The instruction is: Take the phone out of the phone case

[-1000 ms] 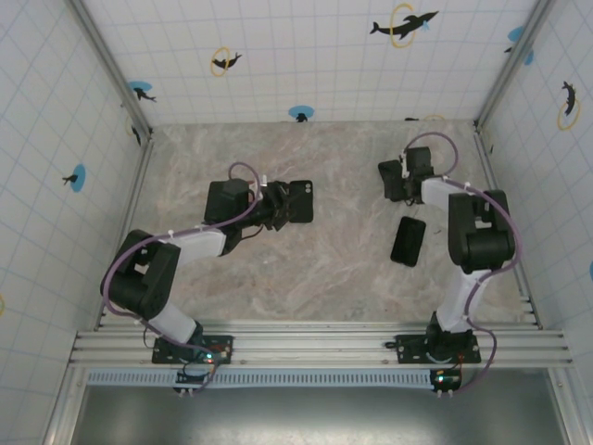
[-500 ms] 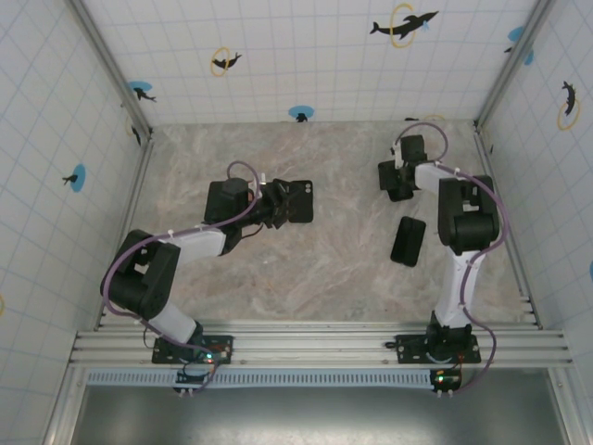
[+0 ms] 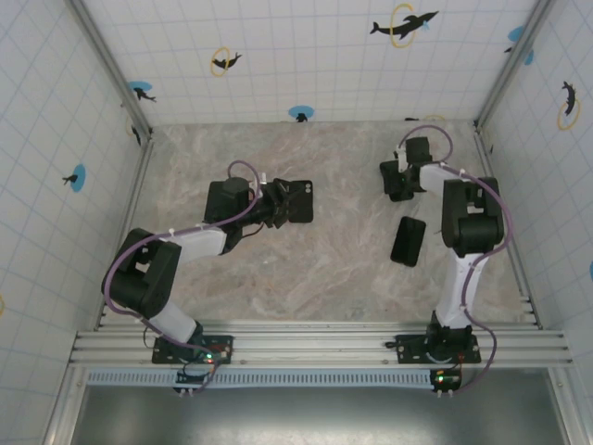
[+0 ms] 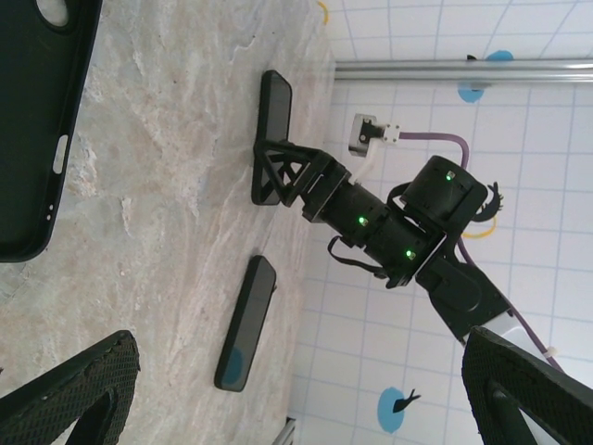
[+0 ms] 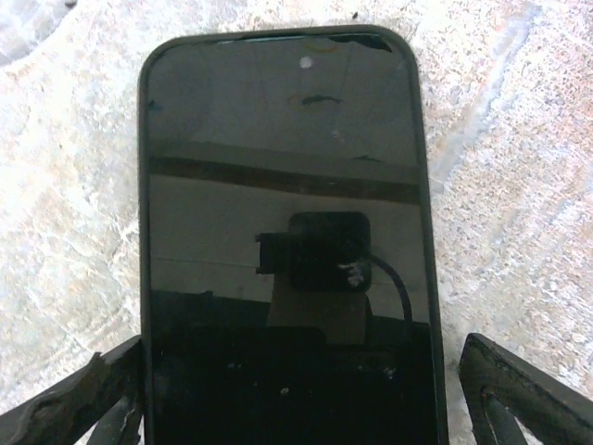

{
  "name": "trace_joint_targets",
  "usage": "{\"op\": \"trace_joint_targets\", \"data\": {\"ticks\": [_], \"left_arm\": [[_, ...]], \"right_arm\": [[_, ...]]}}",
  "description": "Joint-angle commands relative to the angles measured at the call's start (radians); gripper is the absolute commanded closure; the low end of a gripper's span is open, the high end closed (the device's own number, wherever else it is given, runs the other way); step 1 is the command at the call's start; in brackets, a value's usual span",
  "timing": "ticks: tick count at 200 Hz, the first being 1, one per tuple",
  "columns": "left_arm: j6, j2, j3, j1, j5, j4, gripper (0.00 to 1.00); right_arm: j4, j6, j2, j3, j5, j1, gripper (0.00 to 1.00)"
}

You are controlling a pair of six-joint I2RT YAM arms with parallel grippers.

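While the left gripper (image 4: pixel 296 371) hangs wide open beside the empty black rubbery phone case (image 4: pixel 37 130), right gripper (image 5: pixel 296 357) spread open, straddling the glossy black-screened phone (image 5: pixel 283 232) on the marbled beige tabletop (image 5: pixel 519 139), another dark slab-shaped phone (image 3: pixel 408 241) nearby

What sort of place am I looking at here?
Probably a robot test cell: left arm and right arm bolted to a metal rail, a marble-patterned table boxed in by white gridded walls with dolphin stickers.
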Motion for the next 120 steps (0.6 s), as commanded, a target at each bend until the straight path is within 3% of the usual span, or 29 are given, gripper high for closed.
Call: {"op": "trace_joint_targets", "data": {"ticks": [1,66,120], "left_arm": [[0.018,0.008,0.025,0.004,0.019,0.001,0.08],[0.025,0.009,0.036,0.004,0.019,-0.010,0.08],[0.031,0.022,0.057,0.004,0.016,-0.020,0.08]], "right_arm": [[-0.115,-0.023,-0.003,-0.024,0.000,-0.013,0.17],[-0.113,-0.011,-0.005,-0.022,-0.047,-0.016,0.37],[-0.005,0.052,-0.141,-0.120,-0.138,-0.038,0.44]]}}
